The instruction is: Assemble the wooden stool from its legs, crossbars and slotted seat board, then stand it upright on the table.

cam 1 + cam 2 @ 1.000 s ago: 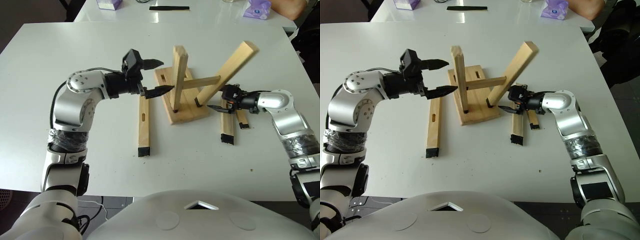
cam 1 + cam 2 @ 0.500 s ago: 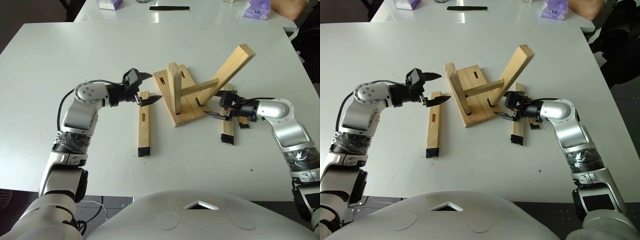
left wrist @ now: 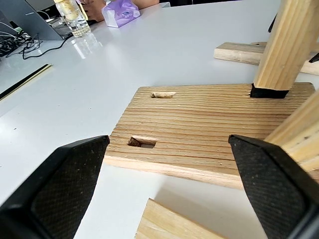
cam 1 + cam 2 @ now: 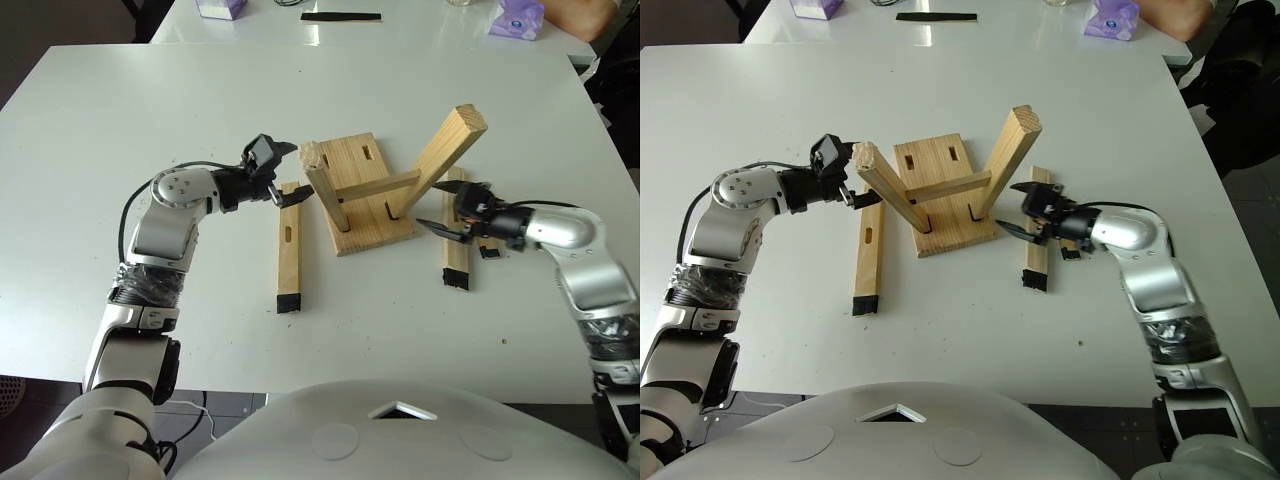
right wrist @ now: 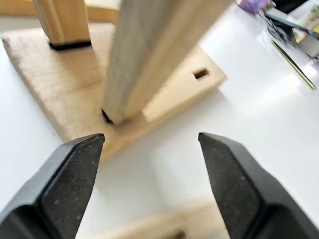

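The seat board (image 4: 370,215) lies flat on the worktop (image 4: 150,110) and carries two tilted legs (image 4: 442,150) joined by a crossbar (image 4: 375,186). The left claw (image 4: 290,173) is spread just left of the board, and the right claw (image 4: 447,206) is spread just right of it. The left wrist view shows two empty slots (image 3: 142,142).

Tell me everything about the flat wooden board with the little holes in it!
The seat board is a flat rectangle of pale wood with stripy grain, lying flat on the white table. A left leg and a right leg stand in its near side, both leaning, joined by a crossbar. Two small slots along its far side are empty.
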Robot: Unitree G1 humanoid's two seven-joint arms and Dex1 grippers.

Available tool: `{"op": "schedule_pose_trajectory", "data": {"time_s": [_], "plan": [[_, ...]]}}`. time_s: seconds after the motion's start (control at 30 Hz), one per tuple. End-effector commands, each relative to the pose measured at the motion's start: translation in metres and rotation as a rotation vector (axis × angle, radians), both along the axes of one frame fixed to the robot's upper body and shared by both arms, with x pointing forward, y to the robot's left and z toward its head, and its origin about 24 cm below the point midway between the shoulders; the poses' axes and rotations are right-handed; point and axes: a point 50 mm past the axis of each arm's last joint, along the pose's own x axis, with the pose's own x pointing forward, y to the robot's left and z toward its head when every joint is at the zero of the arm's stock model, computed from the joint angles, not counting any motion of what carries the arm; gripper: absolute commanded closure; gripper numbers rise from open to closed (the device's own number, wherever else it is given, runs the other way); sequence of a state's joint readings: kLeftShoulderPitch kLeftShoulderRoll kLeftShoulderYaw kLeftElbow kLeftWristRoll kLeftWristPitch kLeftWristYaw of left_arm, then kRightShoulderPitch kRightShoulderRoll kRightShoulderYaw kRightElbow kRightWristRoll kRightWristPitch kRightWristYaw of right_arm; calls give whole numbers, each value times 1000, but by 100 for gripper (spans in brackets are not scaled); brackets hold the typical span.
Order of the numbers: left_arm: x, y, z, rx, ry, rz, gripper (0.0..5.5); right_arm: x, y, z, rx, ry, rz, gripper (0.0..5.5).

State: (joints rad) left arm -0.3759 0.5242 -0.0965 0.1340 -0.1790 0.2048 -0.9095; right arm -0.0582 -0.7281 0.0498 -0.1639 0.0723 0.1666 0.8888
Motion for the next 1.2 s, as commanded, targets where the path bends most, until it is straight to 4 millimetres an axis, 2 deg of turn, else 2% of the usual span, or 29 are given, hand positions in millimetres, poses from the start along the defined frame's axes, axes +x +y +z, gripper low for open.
{"op": "schedule_pose_trajectory", "data": {"time_s": [0.03,0.1,0.2,0.27,0.37,0.43,0.5,0.57,0.6,0.63,0.77,0.87,1.0,1.13,1.2], "plan": [[10,11,19,-144,-46,162,104,-2,-30,19,-31,-82,-134,201],[14,15,35,-249,-75,239,104,6,-39,39,37,-187,-252,201],[13,11,58,-402,-92,255,104,21,-32,89,367,-366,-384,201],[7,2,75,-499,-93,202,104,21,-14,123,593,-436,-343,201],[-1,-13,100,-618,-91,114,104,16,11,160,823,-468,-247,201],[-2,-15,105,-630,-83,102,104,12,28,177,910,-465,-172,201],[1,-13,100,-608,-64,124,104,8,43,185,942,-441,-104,201],[3,-11,92,-573,-51,155,104,6,54,187,937,-413,-59,201],[4,-11,89,-564,-46,162,104,8,59,181,916,-382,-59,201],[4,-11,87,-556,-44,165,104,11,64,170,866,-343,-73,201],[3,-16,76,-477,-51,172,104,30,81,105,692,-131,-161,201],[1,-22,69,-423,-58,163,104,32,92,83,645,-68,-146,201],[0,-26,60,-384,-60,179,104,31,99,83,634,-70,-117,201],[2,-22,57,-370,-68,221,104,33,93,104,680,-144,-134,201],[6,-17,54,-363,-72,270,104,36,83,117,716,-219,-191,201]]}}
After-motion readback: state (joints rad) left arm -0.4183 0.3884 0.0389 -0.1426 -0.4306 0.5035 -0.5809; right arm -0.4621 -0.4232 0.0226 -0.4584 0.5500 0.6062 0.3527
